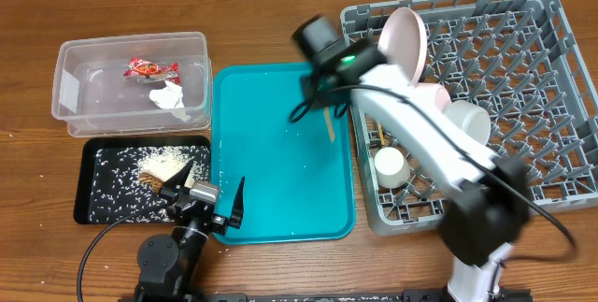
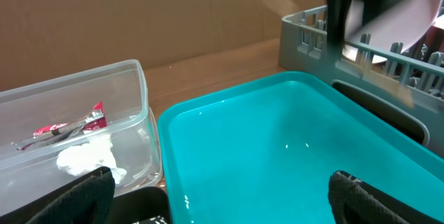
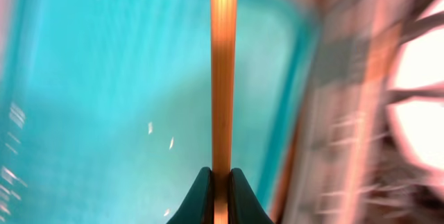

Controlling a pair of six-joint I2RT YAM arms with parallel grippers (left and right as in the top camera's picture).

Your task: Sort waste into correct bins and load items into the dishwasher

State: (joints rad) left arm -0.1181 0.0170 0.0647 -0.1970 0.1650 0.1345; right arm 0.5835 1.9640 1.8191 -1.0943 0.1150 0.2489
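Note:
My right gripper (image 1: 322,96) (image 3: 221,175) is shut on a thin wooden chopstick (image 1: 329,122) (image 3: 223,64) and holds it over the right edge of the teal tray (image 1: 271,152), next to the grey dish rack (image 1: 523,87). A second chopstick (image 1: 379,134) lies in the rack's left side. The rack also holds the pinkish-white bowl (image 1: 408,40) on edge and a small white cup (image 1: 390,165). The clear tub (image 1: 70,78) holds the red wrapper (image 1: 148,68) and white tissue (image 1: 171,96). The black tray (image 1: 103,190) holds rice (image 1: 166,160). My left gripper (image 1: 206,194) (image 2: 220,189) is open and empty.
Another white dish (image 1: 465,120) sits in the rack under my right arm. A few rice grains lie on the teal tray (image 2: 277,134). The left wrist view shows the tub (image 2: 135,85) left and the rack (image 2: 312,37) right. The right wrist view is motion-blurred.

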